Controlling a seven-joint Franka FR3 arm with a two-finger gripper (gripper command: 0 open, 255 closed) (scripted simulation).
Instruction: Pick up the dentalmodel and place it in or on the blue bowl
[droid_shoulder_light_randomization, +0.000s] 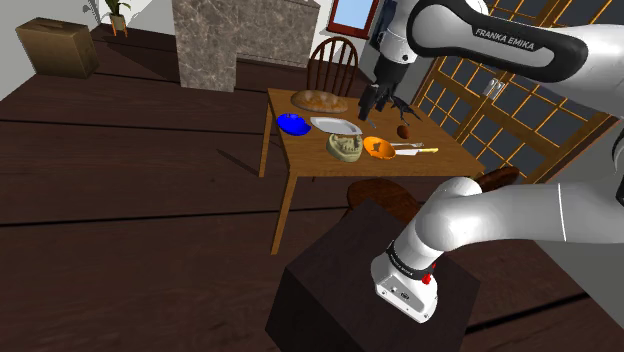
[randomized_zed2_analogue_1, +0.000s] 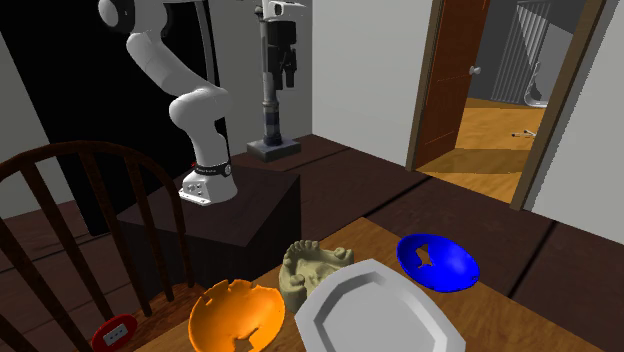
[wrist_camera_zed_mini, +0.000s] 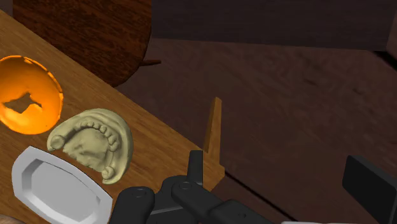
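The dental model (droid_shoulder_light_randomization: 344, 148) lies on the table (droid_shoulder_light_randomization: 308, 158) below the spread pincer (droid_shoulder_light_randomization: 383, 106).

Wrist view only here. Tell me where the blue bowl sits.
Observer: The blue bowl sits on the table beside the plate, on the side away from the orange bowl.
Operator: Give me the hand's height.
Observer: The hand hangs above the table, touching nothing.
Operator: Report what else lies near that bowl.
Observer: A loaf lies at the table's far edge in the shoulder view, by the chair.
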